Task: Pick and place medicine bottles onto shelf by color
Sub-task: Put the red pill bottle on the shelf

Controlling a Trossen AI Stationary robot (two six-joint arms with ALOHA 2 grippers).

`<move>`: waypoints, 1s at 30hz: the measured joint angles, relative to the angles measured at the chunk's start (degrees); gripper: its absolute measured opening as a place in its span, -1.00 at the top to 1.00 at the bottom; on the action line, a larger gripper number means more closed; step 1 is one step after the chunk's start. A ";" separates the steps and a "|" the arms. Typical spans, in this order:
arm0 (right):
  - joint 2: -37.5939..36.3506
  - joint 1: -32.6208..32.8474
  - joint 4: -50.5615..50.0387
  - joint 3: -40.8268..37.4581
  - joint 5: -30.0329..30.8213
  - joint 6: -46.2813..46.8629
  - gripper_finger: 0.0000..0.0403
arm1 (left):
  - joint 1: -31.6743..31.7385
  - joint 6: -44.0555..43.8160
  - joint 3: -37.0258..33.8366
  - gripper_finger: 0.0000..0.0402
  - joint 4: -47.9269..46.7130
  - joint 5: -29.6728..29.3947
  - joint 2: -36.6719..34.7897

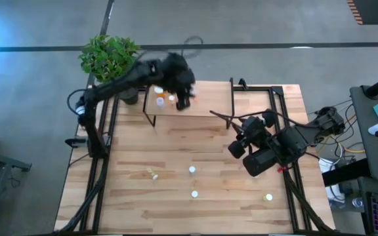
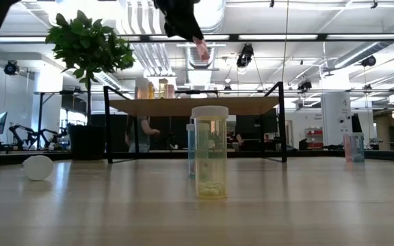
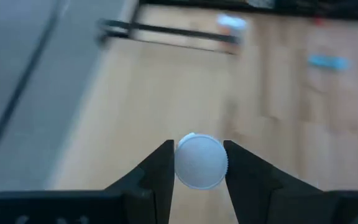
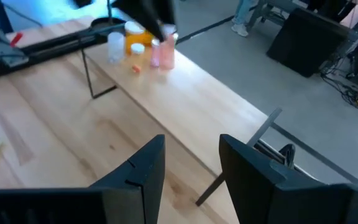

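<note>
My left gripper point(image 3: 197, 163), jaws closed on a white-capped pinkish medicine bottle point(image 3: 201, 160), hangs above the low light-wood shelf point(image 1: 195, 105) already holding several bottles, while five others wait on the bench point(image 1: 176, 151) and my right gripper point(image 4: 191, 163) idles open.

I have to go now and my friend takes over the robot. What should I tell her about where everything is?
Left gripper: above the shelf, shut on a pinkish bottle.
Right gripper: open, holding nothing, waiting over the table's right side.
Done: a few bottles already stand at the shelf's left end, among them an orange bottle.
Left: five bottles still on the table. Two lie on their sides, three stand upright: and. The one nearest the low camera is a yellow bottle.
Next, probably: set the pinkish one down, then fetch the rest.
</note>
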 joint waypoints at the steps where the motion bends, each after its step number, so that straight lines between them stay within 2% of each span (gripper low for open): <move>1: -0.23 -0.04 0.04 0.00 0.20 0.29 0.29 | 1.79 0.44 1.49 0.47 -0.36 -0.01 0.74; 7: -1.02 -2.19 0.01 0.00 0.61 0.88 0.29 | 9.72 4.54 8.70 0.47 -2.59 -0.20 8.36; 13: -1.03 -3.02 0.01 0.00 0.46 1.24 0.29 | 13.26 6.54 9.92 0.47 -7.55 -0.19 14.00; 30: -1.14 -3.52 0.00 0.00 0.31 1.82 0.29 | 15.89 6.47 5.84 0.44 -5.50 -1.94 14.05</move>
